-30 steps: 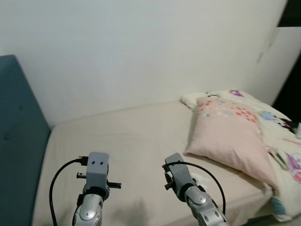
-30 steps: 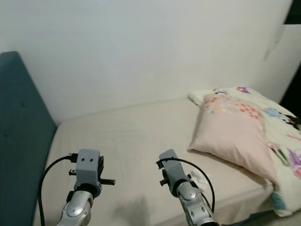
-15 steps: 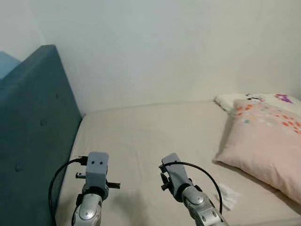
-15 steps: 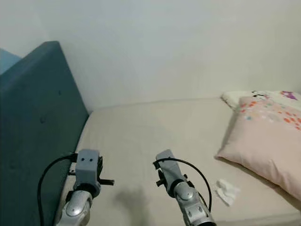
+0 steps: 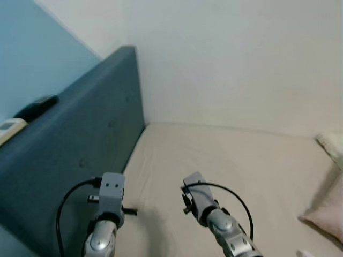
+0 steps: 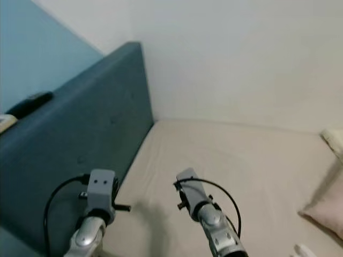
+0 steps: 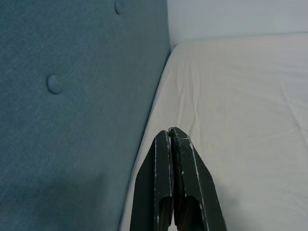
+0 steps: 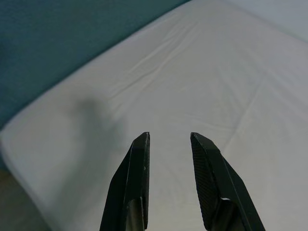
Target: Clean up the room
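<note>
Hovering over the beige mattress [image 5: 241,160] beside the blue headboard [image 5: 80,150].
Left gripper [image 7: 172,133] pinched closed, empty, nearest the headboard; right gripper [image 8: 169,138] parted, empty, above bare sheet.

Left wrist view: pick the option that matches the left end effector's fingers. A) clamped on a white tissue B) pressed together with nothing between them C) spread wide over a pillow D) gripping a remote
B: the left end effector has its two black fingers pressed together, with nothing between them, above the edge of the beige mattress next to the blue headboard.
</note>
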Robot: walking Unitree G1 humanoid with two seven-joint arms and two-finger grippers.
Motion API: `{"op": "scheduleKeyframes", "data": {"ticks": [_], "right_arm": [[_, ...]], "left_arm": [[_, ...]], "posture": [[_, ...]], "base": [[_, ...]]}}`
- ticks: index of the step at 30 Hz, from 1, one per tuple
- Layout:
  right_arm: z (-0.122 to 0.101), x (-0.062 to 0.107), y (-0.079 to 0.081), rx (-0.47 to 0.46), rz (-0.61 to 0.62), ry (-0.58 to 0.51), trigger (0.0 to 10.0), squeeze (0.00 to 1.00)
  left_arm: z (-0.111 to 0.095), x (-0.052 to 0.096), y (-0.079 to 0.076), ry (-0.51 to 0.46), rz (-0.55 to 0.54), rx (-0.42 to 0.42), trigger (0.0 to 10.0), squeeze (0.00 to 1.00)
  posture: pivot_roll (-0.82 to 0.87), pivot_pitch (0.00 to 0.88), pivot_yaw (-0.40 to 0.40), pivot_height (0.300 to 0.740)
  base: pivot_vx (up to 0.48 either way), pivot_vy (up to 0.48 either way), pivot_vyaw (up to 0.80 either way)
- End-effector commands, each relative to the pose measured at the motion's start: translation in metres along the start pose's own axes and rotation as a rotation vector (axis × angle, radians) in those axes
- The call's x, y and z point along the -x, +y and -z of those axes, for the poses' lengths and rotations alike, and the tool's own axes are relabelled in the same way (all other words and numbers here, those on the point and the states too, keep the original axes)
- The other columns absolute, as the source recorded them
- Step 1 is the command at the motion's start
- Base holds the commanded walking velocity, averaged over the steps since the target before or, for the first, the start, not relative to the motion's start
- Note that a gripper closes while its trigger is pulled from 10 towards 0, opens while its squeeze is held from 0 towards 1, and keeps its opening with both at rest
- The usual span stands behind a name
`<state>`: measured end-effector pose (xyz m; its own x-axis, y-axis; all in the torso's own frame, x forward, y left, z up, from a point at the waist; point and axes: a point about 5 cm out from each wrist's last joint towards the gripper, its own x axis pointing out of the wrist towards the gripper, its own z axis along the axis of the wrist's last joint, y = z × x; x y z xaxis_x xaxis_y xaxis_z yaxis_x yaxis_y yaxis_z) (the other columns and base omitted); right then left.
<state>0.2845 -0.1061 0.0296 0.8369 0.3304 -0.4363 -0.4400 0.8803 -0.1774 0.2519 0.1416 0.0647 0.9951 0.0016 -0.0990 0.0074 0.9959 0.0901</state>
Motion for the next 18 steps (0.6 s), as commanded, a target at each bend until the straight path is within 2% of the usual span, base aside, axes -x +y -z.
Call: {"op": "scheduleKeyframes", "data": {"ticks": [1,11,18], "right_arm": [[0.002,0.002,-0.003,-0.002,0.013,-0.001,10.0,0.0],[0.004,0.002,-0.005,-0.001,0.029,0.009,10.0,0.0],[0.005,0.003,-0.006,-0.006,0.043,0.014,10.0,0.0]], "left_arm": [[0.0,0.0,-0.002,0.0,0.018,-0.001,10.0,0.0],[0.0,0.002,-0.012,0.005,0.105,-0.013,10.0,0.0],[0.0,0.001,-0.014,0.004,0.125,-0.014,10.0,0.0]], "posture": [[-0.02,0.0,-0.022,0.74],[-0.02,0.0,-0.018,0.74],[-0.03,0.0,-0.015,0.74]], "base": [[0.0,0.0,0.0],[0.0,0.0,0.0],[0.0,-0.316,0.0]]}}
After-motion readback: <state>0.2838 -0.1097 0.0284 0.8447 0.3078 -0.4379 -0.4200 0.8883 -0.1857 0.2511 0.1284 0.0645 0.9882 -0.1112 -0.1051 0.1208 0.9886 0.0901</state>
